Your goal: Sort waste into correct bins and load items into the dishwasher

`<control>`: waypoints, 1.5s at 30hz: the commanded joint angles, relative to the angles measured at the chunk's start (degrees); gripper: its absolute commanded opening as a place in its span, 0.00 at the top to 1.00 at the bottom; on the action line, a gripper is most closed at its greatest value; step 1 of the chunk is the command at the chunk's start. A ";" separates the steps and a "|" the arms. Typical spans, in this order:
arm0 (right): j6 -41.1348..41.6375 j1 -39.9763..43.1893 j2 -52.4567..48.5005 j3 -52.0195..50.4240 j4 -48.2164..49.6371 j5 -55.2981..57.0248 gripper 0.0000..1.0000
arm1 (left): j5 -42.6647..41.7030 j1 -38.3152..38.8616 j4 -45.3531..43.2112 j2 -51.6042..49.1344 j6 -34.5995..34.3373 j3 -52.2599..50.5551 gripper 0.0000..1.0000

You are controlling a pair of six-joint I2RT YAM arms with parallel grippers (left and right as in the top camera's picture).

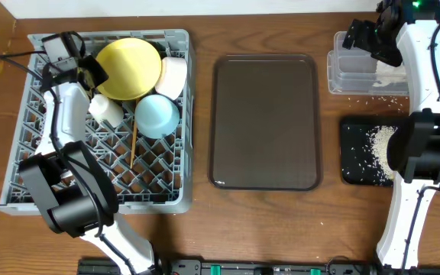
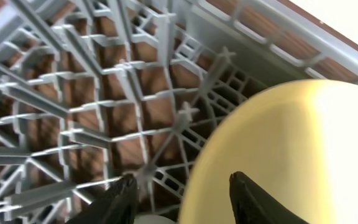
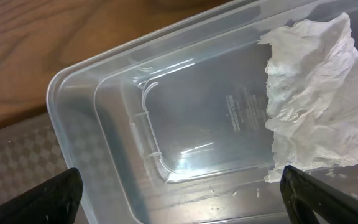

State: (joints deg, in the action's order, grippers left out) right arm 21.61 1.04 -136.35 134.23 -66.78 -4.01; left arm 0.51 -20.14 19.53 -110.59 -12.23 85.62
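The grey dish rack (image 1: pixel 29 145) holds the pale yellow plate (image 1: pixel 128 69), white bowl (image 1: pixel 174 76), light blue bowl (image 1: pixel 157 114), small white cup (image 1: pixel 105 108) and chopsticks (image 1: pixel 132 149). My left gripper (image 1: pixel 90 72) is open, its fingers (image 2: pixel 185 199) either side of the plate's rim (image 2: pixel 291 155) above the rack floor (image 2: pixel 73 112). My right gripper (image 1: pixel 365 38) is open and empty (image 3: pixel 185 205) over the clear tub (image 3: pixel 104 93), which holds the crumpled napkin (image 3: pixel 316 106). Rice scraps (image 1: pixel 380 141) lie in the black tray (image 1: pixel 354 164). The snack wrapper is out of view.
The dark brown serving tray (image 1: pixel 266 122) lies between the rack and the bins. The clear tub (image 1: pixel 350 72) sits behind the black tray at the right. A few loose rice grains (image 1: pixel 373 99) lie on the table between them.
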 commanded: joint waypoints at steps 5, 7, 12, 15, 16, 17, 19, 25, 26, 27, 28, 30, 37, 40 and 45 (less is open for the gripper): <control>-0.90 -0.72 0.70 0.96 -0.09 0.76 0.01 | -2.01 0.07 1.44 -0.68 -0.33 -0.48 0.51; -0.90 -0.72 0.70 0.94 -0.09 0.76 0.01 | -2.03 0.07 1.46 -0.70 -0.33 -0.90 0.51; -0.90 -0.72 0.70 0.94 -0.09 0.76 0.01 | -2.05 0.07 2.08 -1.46 -0.35 -1.42 0.51; -0.90 -0.74 0.70 0.96 -0.09 0.76 0.01 | -2.10 0.07 2.47 -2.54 -0.33 -1.42 0.52; -0.90 -0.74 0.70 0.96 -0.09 0.76 0.01 | -2.27 0.07 2.51 -2.84 -0.33 -1.42 0.52; -0.90 -0.72 0.70 0.96 -0.09 0.76 0.01 | -2.86 0.07 2.49 -3.17 -0.33 -1.42 0.54; -0.90 -0.72 0.70 0.96 -0.09 0.76 0.01 | -3.10 0.07 2.45 -3.45 -0.35 -1.42 0.58; -0.90 -0.72 0.70 0.96 -0.09 0.79 0.01 | -3.10 0.07 2.25 -3.10 -0.35 -1.40 0.76; -0.90 -0.72 0.70 0.96 -0.09 0.76 0.01 | -3.10 0.07 2.23 -3.04 -0.35 -1.38 0.78; -0.90 -0.72 0.70 0.96 -0.09 0.76 0.01 | -3.10 0.07 2.23 -2.97 -0.35 -1.38 0.80; -0.90 -0.72 0.70 0.96 -0.09 0.76 0.01 | -3.10 0.07 2.23 -2.86 -0.35 -1.38 0.81; -0.90 -0.72 0.70 0.94 -0.09 0.76 0.01 | -3.10 0.07 2.21 -2.71 -0.35 -1.38 0.89; -0.90 -0.72 0.70 0.96 -0.09 0.76 0.01 | -3.10 0.07 1.79 -1.33 -0.35 -1.38 0.92; -0.90 -0.72 0.70 0.96 -0.09 0.76 0.01 | -3.06 0.07 1.86 -0.09 -0.28 -1.38 0.92; -0.90 -0.72 0.70 0.96 -0.09 0.76 0.01 | -3.06 0.07 1.86 3.02 0.57 -1.38 0.92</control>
State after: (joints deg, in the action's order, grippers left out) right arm 21.61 1.04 -136.35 134.23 -66.78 -4.01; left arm -2.66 -20.10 21.23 -111.48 -12.64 84.77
